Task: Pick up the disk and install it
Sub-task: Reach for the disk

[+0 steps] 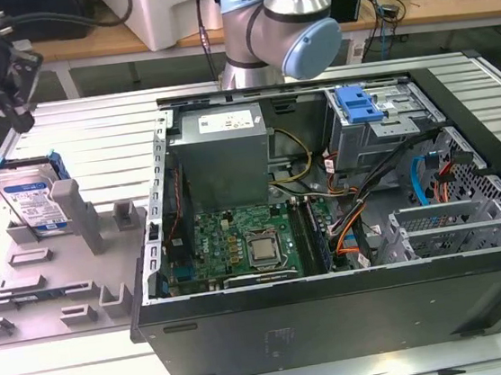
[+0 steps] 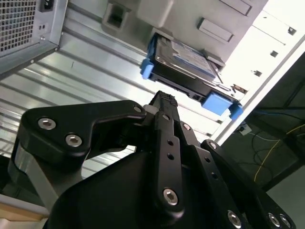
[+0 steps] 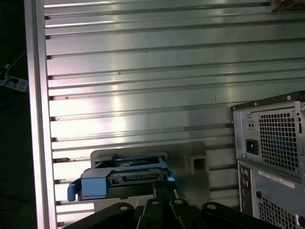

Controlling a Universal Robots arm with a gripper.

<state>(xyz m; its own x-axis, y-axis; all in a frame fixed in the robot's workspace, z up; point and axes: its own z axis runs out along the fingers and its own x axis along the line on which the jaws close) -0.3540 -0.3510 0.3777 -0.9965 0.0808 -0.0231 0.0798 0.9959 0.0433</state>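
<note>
The end effector [image 2: 164, 99], pressed together and empty, hovers near the disk [image 2: 183, 62]; a clean grasp needs it spread and centred on the disk's edge.

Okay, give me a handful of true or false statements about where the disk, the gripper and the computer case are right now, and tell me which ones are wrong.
1. The disk stands upright in a grey holder, outside the computer case. True.
2. The gripper has the disk in its grasp. False: it is close to the disk but apart from it, and the disk sits in the holder.
3. The computer case is open, with the motherboard exposed. True.
4. The disk's carrier bracket is red. False: it is blue.
5. The disk is on the exterior view's right of the case. False: it is on the exterior view's left.
</note>
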